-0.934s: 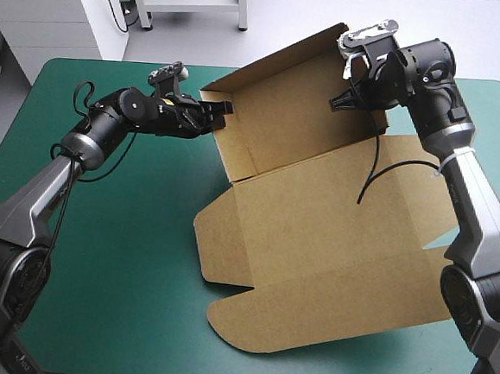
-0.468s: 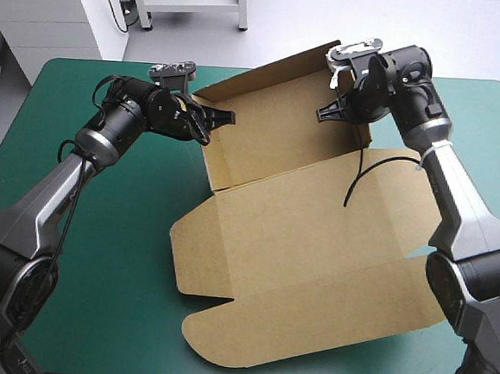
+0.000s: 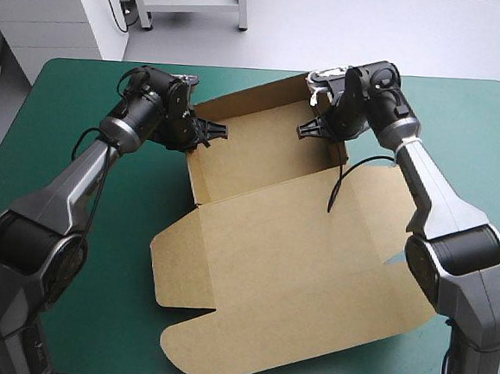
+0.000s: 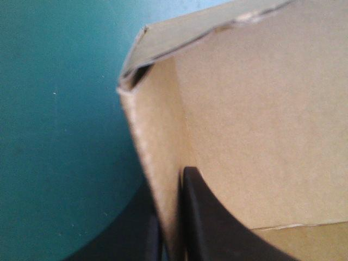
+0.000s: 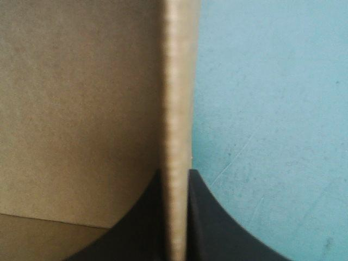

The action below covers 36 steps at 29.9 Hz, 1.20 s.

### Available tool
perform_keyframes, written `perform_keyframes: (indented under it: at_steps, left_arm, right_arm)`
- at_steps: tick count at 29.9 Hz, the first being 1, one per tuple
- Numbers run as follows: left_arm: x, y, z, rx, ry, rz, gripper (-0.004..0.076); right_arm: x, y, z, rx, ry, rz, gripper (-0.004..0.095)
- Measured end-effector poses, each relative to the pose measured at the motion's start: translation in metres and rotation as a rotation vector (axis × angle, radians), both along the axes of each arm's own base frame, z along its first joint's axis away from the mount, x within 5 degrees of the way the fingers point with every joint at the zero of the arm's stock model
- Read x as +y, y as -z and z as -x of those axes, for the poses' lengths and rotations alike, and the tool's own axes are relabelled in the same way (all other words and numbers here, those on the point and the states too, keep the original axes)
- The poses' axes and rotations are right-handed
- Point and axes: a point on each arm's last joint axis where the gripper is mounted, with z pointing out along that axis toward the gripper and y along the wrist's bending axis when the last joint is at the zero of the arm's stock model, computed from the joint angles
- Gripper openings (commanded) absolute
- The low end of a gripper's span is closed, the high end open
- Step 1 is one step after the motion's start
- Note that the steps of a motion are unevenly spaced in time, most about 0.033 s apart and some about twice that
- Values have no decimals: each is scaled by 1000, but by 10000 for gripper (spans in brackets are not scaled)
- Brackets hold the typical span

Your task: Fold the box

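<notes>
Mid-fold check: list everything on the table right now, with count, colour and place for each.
box: one, brown, middle of the table; back and side walls raised at the far end, large panel lying flat toward the near edge.
table cover: one, teal-green, under the box and showing all around it.
left gripper: one, black fingers, shut on the box, pinching its left raised wall near the far left corner.
right gripper: one, black fingers, shut on the box, pinching its right raised wall, one finger on each side of the board.
</notes>
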Motion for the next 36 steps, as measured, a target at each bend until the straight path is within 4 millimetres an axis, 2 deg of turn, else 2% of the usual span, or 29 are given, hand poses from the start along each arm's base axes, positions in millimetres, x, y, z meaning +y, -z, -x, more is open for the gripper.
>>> perform_keyframes:
  at_steps: [3,12,23,26,31,33,36]
  left_arm:
    - [-5,14,-10,23,2,3,-8]
    - [-10,49,-38,18,-38,96,-8]
    - [-10,52,-40,26,-46,115,-6]
    - [-9,52,-40,23,-19,105,30]
    - [-10,52,-40,15,20,104,153]
    - [-11,53,-40,16,37,106,214]
    - [-17,66,-38,76,49,114,291]
  right_arm:
    - [2,20,-9,36,-5,28,-14]
    - [2,61,-24,101,-52,120,-14]
    - [2,65,-26,104,-93,140,-5]
    - [2,66,-26,103,-108,147,96]
    - [2,67,-26,97,-162,176,407]
    - [2,68,-27,98,-177,183,472]
    - [2,68,-27,99,-189,181,486]
